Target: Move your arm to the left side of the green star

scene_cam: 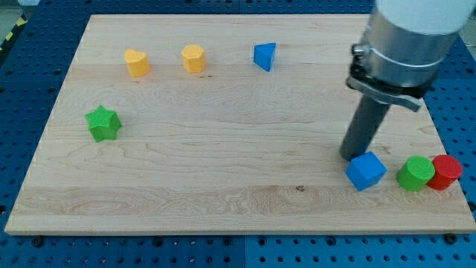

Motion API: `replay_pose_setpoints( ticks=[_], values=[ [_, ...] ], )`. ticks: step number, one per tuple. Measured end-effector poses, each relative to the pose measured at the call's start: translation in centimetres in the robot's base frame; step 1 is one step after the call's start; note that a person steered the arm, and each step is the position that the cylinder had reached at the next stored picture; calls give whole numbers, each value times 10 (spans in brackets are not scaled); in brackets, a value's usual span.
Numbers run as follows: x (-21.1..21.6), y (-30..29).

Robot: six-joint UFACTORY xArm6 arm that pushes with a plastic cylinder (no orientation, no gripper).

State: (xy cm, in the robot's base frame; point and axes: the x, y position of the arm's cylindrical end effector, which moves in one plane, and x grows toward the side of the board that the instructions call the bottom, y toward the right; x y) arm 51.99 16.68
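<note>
Your tip has no claw, sits lower right by the blue cube; the green star, far left, looks light and slides easily, so approach its left edge.

my tip low at the view's right, seemingly touching the blue cube, open wooden board stretching leftward to the green star, yellow blocks well above that path

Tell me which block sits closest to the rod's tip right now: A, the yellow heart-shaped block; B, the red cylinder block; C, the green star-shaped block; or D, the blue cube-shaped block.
D: my tip stands right beside the blue cube-shaped block, at its upper left, at the view's lower right, while the green star-shaped block lies far off at the view's left.
</note>
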Motion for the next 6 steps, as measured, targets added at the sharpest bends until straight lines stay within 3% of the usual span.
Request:
replay_pose_setpoints(
  ticks=[1, 2, 3, 5, 6],
  values=[
    [0, 11],
    [-3, -14],
    [7, -92],
    [42, -328],
    [23, -437]
  ],
)
